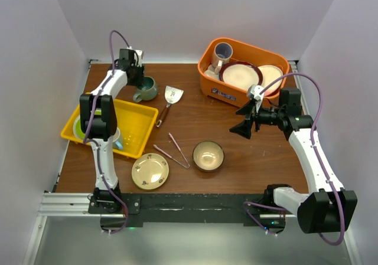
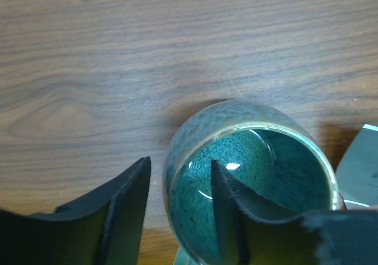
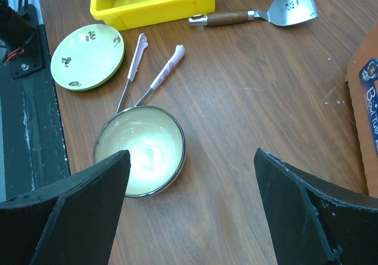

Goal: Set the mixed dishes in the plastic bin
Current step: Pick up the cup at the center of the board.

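A teal mug [image 1: 146, 90] [image 2: 260, 159] stands upright on the table at the back left. My left gripper [image 1: 139, 79] [image 2: 179, 162] straddles its wall, one finger inside, the other outside with a small gap to the glaze; it is partly open and closing. The orange plastic bin [image 1: 227, 94] [image 3: 369, 111] at the back right holds a lavender mug [image 1: 223, 52], a brown-rimmed plate [image 1: 240, 74] and a cream plate [image 1: 271, 75]. My right gripper [image 1: 245, 122] [image 3: 192, 153] hangs open and empty over the table, between the bin and a bronze bowl [image 1: 208, 156] [image 3: 144, 150].
A yellow tray [image 1: 133, 120] [image 3: 153, 2] on the left holds a lime-green plate [image 1: 80, 126]. A small printed plate [image 1: 150, 171] [image 3: 87, 55] lies near the front. A metal spatula [image 1: 168, 102] [image 3: 283, 8] and pink tongs [image 1: 171, 149] [image 3: 159, 79] lie mid-table.
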`<state>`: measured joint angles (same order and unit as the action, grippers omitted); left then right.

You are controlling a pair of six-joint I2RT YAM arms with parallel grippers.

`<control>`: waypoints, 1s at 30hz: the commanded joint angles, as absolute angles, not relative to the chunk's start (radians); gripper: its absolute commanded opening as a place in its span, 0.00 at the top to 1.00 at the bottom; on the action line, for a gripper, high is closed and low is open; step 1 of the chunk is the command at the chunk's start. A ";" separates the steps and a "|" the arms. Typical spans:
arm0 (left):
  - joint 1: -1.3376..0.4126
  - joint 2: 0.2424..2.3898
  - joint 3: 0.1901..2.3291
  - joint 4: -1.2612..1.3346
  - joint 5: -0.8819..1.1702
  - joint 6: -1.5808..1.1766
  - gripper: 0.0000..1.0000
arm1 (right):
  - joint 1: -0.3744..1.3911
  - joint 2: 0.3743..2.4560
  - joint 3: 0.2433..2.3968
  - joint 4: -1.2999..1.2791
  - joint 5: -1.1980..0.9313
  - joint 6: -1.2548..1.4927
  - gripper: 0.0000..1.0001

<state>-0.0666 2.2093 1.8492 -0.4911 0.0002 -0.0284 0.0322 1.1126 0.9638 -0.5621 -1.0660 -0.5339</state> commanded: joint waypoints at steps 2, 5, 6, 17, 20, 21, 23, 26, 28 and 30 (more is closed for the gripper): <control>-0.057 2.235 1.898 -0.491 0.005 -0.005 0.55 | 0.029 1.117 0.992 -0.561 -1.091 -0.552 0.10; -0.057 2.238 1.898 -0.488 0.003 -0.006 0.64 | 0.029 1.117 0.994 -0.563 -1.092 -0.552 0.10; -0.057 2.237 1.899 -0.488 0.003 -0.008 0.67 | 0.029 1.115 0.994 -0.563 -1.092 -0.552 0.10; -0.057 2.172 1.927 -0.460 -0.025 -0.066 1.00 | 0.029 1.120 0.996 -0.566 -1.091 -0.555 0.10; -0.057 2.129 1.927 -0.442 -0.031 -0.081 1.00 | 0.029 1.118 0.996 -0.568 -1.091 -0.557 0.10; -0.057 2.105 1.922 -0.437 -0.034 -0.086 1.00 | 0.029 1.118 0.996 -0.568 -1.091 -0.557 0.10; -0.057 2.077 1.911 -0.417 -0.034 -0.103 1.00 | 0.029 1.118 0.996 -0.568 -1.088 -0.557 0.10; -0.057 1.973 1.824 -0.355 -0.038 -0.133 1.00 | 0.029 1.117 0.996 -0.568 -1.086 -0.557 0.10; -0.057 1.925 1.778 -0.301 -0.051 -0.162 1.00 | 0.028 1.117 0.994 -0.568 -1.085 -0.557 0.10; -0.058 1.847 1.698 -0.261 -0.045 -0.181 1.00 | 0.028 1.115 0.994 -0.566 -1.081 -0.557 0.10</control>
<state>-0.0616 2.0762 1.7569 -0.4629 -0.0544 -0.0967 0.0322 1.1202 0.9642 -0.5694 -1.0657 -0.5369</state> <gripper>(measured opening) 0.150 0.896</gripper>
